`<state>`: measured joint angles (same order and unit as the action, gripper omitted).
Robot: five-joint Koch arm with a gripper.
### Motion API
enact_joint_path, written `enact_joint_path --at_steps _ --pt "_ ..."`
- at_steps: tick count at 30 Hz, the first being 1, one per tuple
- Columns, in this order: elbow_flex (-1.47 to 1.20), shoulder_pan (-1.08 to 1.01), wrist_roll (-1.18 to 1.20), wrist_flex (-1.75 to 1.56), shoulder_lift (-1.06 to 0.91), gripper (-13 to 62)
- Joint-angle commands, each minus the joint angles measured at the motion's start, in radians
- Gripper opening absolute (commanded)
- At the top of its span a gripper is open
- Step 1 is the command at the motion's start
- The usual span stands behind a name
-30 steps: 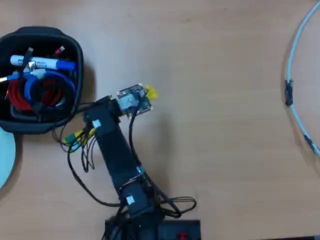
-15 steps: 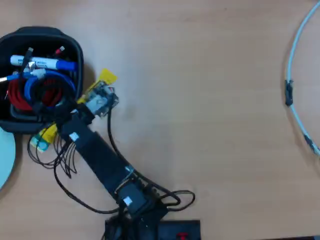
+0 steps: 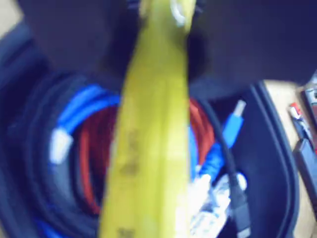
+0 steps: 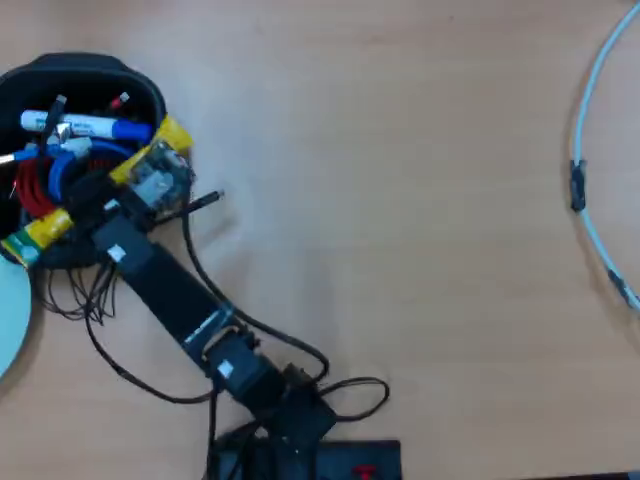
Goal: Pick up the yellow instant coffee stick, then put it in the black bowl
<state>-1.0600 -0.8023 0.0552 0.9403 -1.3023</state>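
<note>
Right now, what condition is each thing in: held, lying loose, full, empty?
yellow instant coffee stick: held up over the bowl, not yet dropped.
gripper: shut on the stick.
black bowl: upright, already holding things.
coiled cables: lying in the bowl.
marker pen: lying in the bowl.

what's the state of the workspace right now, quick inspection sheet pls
surface: wooden table, mostly bare
job's things: yellow coffee stick held over the black bowl, not yet dropped
clutter: marker pen and coiled red and blue cables inside the bowl; pale plate at left edge in overhead view
grippers: gripper shut on the stick
cables: arm's loose wires on the table
surroundings: white hoop-like tube at right
</note>
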Motion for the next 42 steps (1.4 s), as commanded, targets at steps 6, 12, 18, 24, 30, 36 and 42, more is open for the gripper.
enact_joint_path --at_steps 6,12,18,24,30,36,42 --pt "0.495 0.031 0.023 -0.126 0.239 -6.2" --pt "0.723 0.025 0.023 -0.14 0.454 -6.2" --pt "0.742 -0.002 0.02 -0.143 0.531 -6.2" --pt "0.747 -0.006 0.009 -0.144 0.558 -5.7" --pt "0.738 -0.006 0.02 -0.138 0.56 2.4" --pt "0.736 -0.006 0.032 -0.132 0.56 23.6" --pt "0.736 -0.009 0.046 -0.051 0.552 44.5"
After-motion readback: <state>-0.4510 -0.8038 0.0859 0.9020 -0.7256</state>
